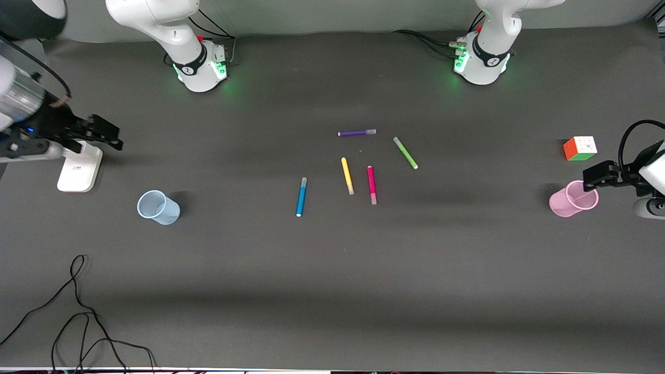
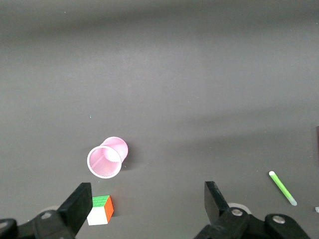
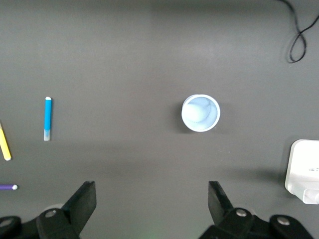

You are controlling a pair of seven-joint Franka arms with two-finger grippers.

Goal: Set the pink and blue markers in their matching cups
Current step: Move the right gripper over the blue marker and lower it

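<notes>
The right gripper [image 1: 106,136] hangs in the air at the right arm's end of the table, over a white flat block [image 1: 79,167], and its fingers [image 3: 82,201] are spread wide with nothing in them. A little nearer the front camera stands the blue cup [image 1: 158,208], upright and empty. A black cable [image 1: 78,311] lies loose on the table, close to the front camera. In the middle of the table lie five pens, all flat and none touching another. The blue marker [image 1: 301,196] comes first and is the one closest to the blue cup, though still well apart from it. Next is the yellow pen [image 1: 347,175], then the pink marker [image 1: 371,184] just beside it. The purple pen [image 1: 357,133] lies farther from the front camera, and the green pen [image 1: 405,152] lies toward the left arm's end. Well apart from them sits a colored cube [image 1: 580,148], and just nearer the camera than the cube stands the pink cup [image 1: 573,198], also upright and empty. The left gripper [image 1: 597,174] hovers right above that cup, its fingers [image 2: 79,204] wide apart and holding nothing. So no part of the job looks done yet. Both markers still have to be picked up and dropped in, blue in blue and pink in pink.
</notes>
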